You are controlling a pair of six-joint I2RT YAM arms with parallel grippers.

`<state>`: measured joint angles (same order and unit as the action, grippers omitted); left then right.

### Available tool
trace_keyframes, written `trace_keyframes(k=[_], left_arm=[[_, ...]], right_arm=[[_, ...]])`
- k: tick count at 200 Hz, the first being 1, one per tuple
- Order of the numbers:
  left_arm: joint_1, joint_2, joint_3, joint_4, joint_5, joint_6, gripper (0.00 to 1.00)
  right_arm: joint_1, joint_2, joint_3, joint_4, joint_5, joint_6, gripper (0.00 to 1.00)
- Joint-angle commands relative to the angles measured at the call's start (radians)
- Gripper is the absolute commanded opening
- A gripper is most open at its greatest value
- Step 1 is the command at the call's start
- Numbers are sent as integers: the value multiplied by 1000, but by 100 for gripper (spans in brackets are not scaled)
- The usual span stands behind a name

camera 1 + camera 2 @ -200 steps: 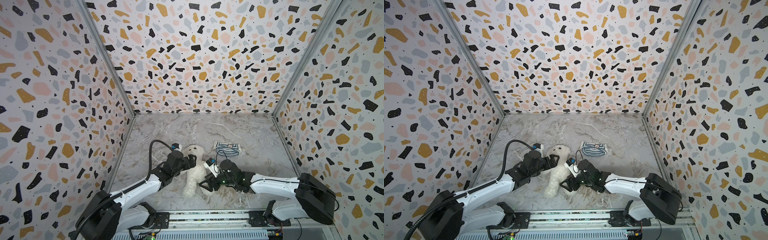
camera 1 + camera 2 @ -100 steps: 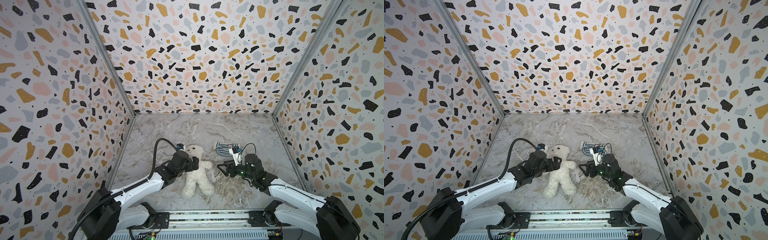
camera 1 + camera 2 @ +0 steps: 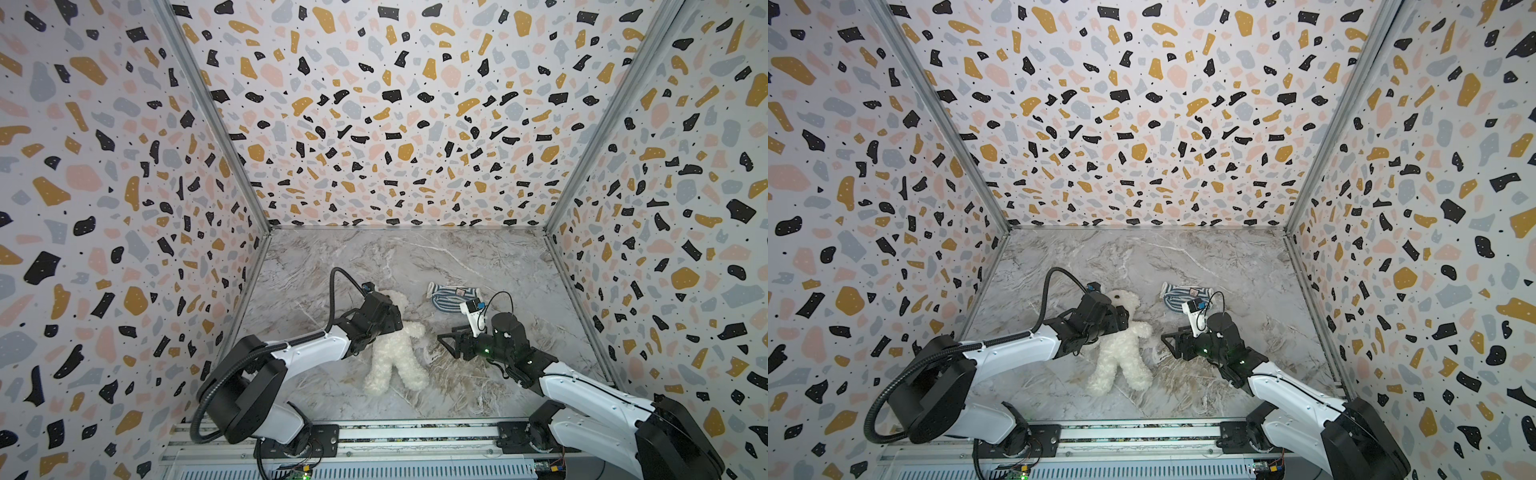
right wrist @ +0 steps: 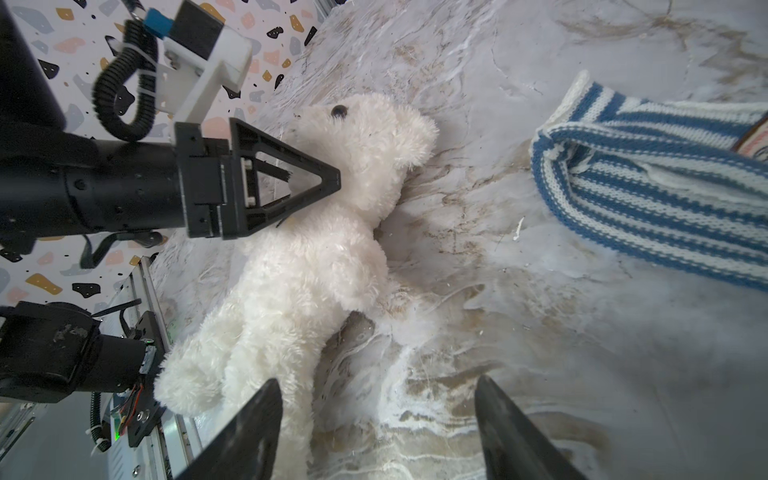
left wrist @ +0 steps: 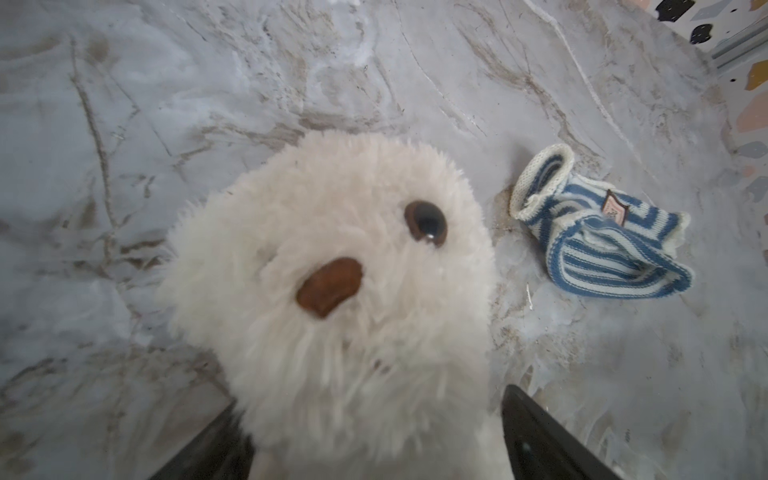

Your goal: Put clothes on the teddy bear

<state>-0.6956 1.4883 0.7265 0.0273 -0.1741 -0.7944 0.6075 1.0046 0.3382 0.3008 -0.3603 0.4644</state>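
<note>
The white fluffy teddy bear (image 3: 395, 357) lies on its back on the marble floor (image 3: 374, 257) in both top views, head toward the back wall. My left gripper (image 3: 392, 320) stands open at its neck, one finger on each side of the fur; the left wrist view looks up the bear's face (image 5: 332, 257) between the fingers (image 5: 540, 436). My right gripper (image 3: 446, 343) is open and holds nothing. It hovers over bare floor just right of the bear's arm (image 4: 365, 274). The blue-and-white striped shirt (image 3: 451, 297) lies crumpled behind it.
Terrazzo walls (image 3: 374, 145) close the floor on the left, back and right. The metal base rail (image 3: 374, 436) runs along the front edge. The left arm's black cable (image 3: 336, 282) loops up above the bear's head. In the right wrist view the left gripper's triangular finger (image 4: 291, 178) touches the bear's neck.
My right gripper has drawn back from the bear's side to the right, toward the shirt. The left gripper is still at the bear's neck. The bear now lies flatter, both legs showing.
</note>
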Motion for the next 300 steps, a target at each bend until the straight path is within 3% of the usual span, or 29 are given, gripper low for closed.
trace_keyframes(k=[1,44,88,116,190,217,300], left_arm=[[-1,49,32,7,-38,32,84],[-1,88,71,-29,-49,141,68],[-12,133,137,-112,37,382,58],[-28,139,148,-142,67,455,51],[-49,116,117,-150,75,494,34],[-53,68,105,-143,67,512,26],[-52,-31,44,-70,77,493,19]], right_arm=[[-4,-28,-2,-26,24,-24,73],[-4,-49,17,-83,57,-51,73],[-11,-21,107,-177,137,-120,73],[-37,26,175,-199,152,-154,73],[-73,99,308,-301,185,-214,74],[-120,149,338,-290,146,-235,74],[-184,432,504,-294,137,-324,73]])
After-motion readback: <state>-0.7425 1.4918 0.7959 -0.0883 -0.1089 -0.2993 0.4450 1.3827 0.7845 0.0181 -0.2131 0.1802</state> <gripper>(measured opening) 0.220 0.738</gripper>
